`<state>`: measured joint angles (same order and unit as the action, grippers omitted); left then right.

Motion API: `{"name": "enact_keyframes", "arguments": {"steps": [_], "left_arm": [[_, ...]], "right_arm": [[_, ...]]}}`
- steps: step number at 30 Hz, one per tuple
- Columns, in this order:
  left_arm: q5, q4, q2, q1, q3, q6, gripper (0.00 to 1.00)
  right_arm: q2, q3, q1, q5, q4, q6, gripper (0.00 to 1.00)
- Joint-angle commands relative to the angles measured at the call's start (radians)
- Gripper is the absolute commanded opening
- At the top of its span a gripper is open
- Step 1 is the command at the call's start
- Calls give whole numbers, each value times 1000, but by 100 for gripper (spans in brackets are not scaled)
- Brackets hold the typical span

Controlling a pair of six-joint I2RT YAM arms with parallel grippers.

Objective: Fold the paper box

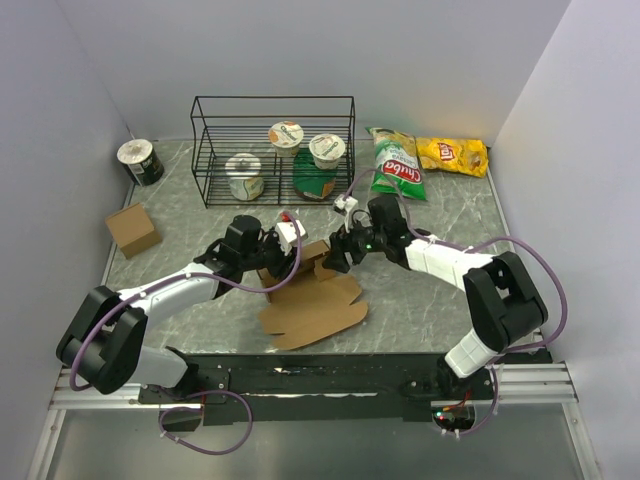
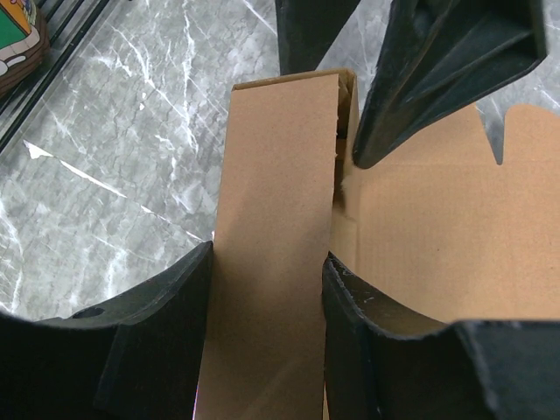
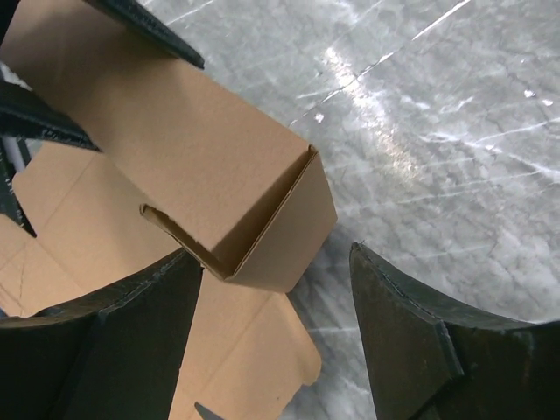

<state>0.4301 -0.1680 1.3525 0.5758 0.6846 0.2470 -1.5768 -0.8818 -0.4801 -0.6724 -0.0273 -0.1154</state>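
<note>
Left wrist view: left gripper clamps the raised folded wall of the paper box lying mid-table; right gripper straddles the wall's end, jaws apart, 1 finger clear.

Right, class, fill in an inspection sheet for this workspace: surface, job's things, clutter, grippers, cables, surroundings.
surface: grey marbled table.
job's things: paper box, partly folded, one end raised, flaps lying flat.
clutter: wire rack holding three cups; lone cup and small cardboard box at left; green chip bag and yellow chip bag far right.
grippers: left gripper clamps a raised panel; right gripper open, box corner between its fingers.
cables: purple cables looped along both arms.
surroundings: plain white walls.
</note>
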Motion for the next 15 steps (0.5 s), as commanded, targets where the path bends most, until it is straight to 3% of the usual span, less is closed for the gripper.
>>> {"name": "enact_keyframes", "arguments": {"steps": [1, 6, 10, 15], "left_arm": [[67, -18, -12, 13, 18, -18, 43], [59, -19, -18, 13, 18, -22, 43], [64, -21, -23, 13, 18, -28, 42], [71, -18, -21, 13, 18, -29, 42]], "right_arm": [[-15, 12, -35, 82, -123, 8, 73], [3, 50, -66, 175, -169, 23, 66], [32, 104, -92, 281, -221, 42, 54], [67, 173, -132, 388, -347, 98, 49]]}}
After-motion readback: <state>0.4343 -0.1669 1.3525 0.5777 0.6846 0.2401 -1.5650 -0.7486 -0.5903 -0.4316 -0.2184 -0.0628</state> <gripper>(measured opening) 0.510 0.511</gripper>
